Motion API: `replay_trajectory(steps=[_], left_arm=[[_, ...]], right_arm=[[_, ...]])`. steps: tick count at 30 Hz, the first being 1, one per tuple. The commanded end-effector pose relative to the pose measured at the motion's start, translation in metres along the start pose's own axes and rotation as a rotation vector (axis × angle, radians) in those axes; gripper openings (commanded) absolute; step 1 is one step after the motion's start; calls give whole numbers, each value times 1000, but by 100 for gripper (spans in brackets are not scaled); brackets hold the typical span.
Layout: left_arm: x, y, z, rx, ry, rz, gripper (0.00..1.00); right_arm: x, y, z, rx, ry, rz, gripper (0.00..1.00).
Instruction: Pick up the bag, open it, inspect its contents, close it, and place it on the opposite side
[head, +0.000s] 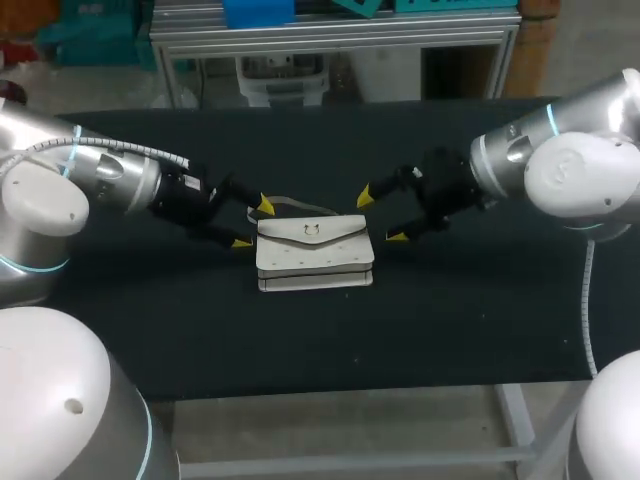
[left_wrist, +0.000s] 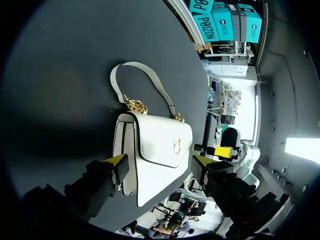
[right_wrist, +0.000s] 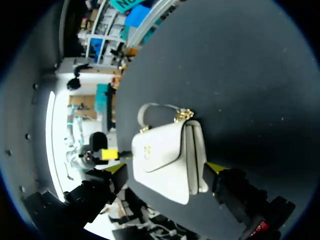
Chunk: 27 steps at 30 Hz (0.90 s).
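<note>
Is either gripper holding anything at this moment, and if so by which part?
Nothing is held. The bag lies flat on the table; the left gripper and right gripper stand open at its two ends, not closed on it.

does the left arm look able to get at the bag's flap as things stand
Probably yes: the left arm has its jaws open right beside the bag, with nothing between them and the flap. The right arm is at the other end, out of the way.
</note>
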<state>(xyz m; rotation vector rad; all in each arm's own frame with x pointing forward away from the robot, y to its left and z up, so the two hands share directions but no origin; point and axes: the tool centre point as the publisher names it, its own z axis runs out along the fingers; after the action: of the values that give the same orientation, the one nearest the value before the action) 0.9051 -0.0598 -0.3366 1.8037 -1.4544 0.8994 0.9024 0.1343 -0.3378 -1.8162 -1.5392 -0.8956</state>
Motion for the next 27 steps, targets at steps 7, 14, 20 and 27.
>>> replay_trajectory(steps=[7, 14, 20, 27], left_arm=[[-11, -9, 10, -52, 52, -13, 79], [-16, -9, 14, -77, 87, -6, 65], [-16, -10, 15, -102, 119, 3, 53], [-18, -13, 20, -147, 140, 1, 50]], right_arm=[[-5, 5, 19, 24, 76, 29, 100], [-2, 9, 25, 10, 102, 38, 98], [0, 14, 39, 31, 135, 43, 84], [-4, 14, 53, 49, 138, 54, 69]])
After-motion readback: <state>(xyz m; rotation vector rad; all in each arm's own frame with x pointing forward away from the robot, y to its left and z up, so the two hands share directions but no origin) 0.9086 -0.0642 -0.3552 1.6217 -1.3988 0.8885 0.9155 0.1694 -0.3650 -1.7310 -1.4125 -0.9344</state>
